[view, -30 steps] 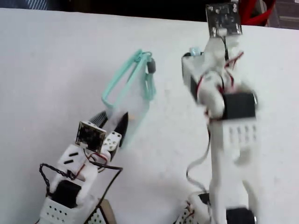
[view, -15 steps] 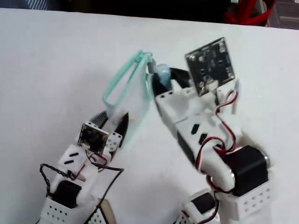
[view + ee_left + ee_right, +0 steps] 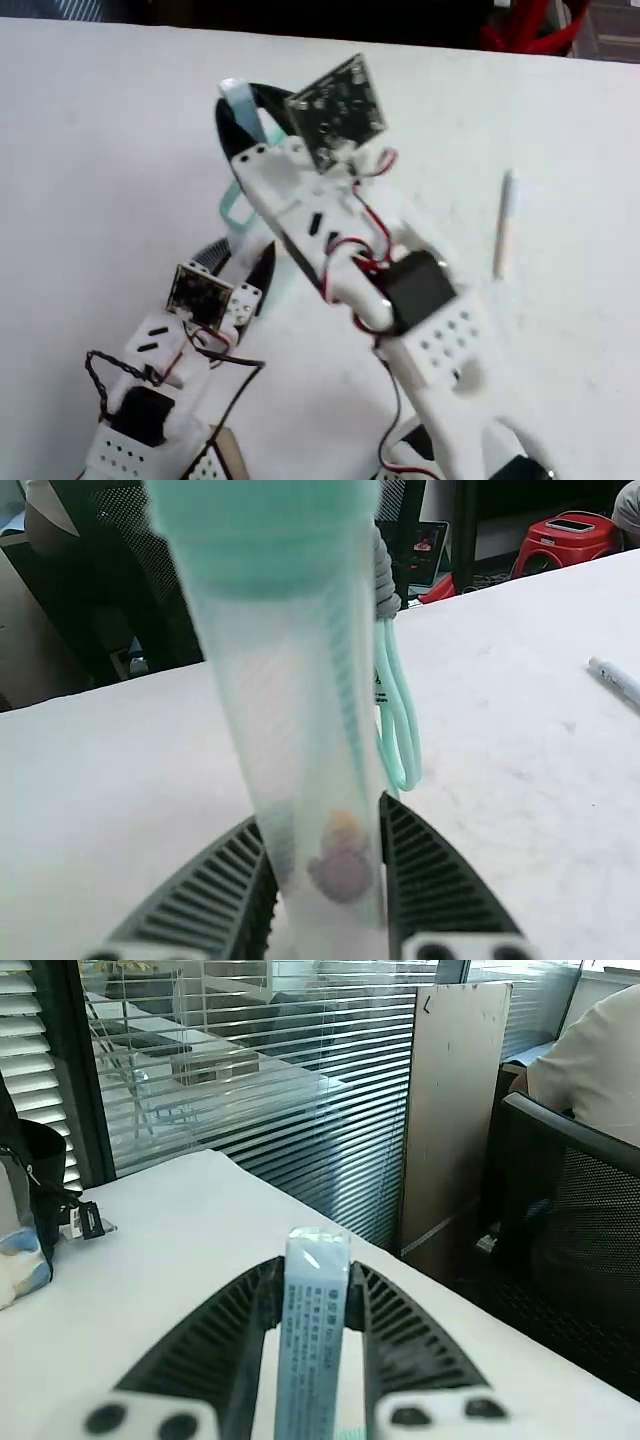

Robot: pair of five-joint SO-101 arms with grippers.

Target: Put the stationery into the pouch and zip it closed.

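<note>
Left pincer (image 3: 320, 825) clamped on clear mint-trimmed pouch (image 3: 290, 710). Right pincer (image 3: 315, 1272) grips pale blue eraser (image 3: 315, 1340) near pouch. Pen (image 3: 505, 235) lies apart on bench (image 3: 100, 130).

The right arm (image 3: 320, 220) hides most of the pouch (image 3: 236, 208) in the high view.

Both arms are wearing white plastic shells. The right arm (image 3: 440, 350) is showing off a black motor block (image 3: 415, 285) and rows of little holes. Red and white wires (image 3: 350, 247) are looping along it, and a black cable (image 3: 92, 370) is trailing off the left arm (image 3: 150, 345). Bare circuit boards (image 3: 338, 100) are riding on the wrists. The left gripper (image 3: 320, 825) and right gripper (image 3: 315, 1265) are both sporting black ribbed jaws.
</note>
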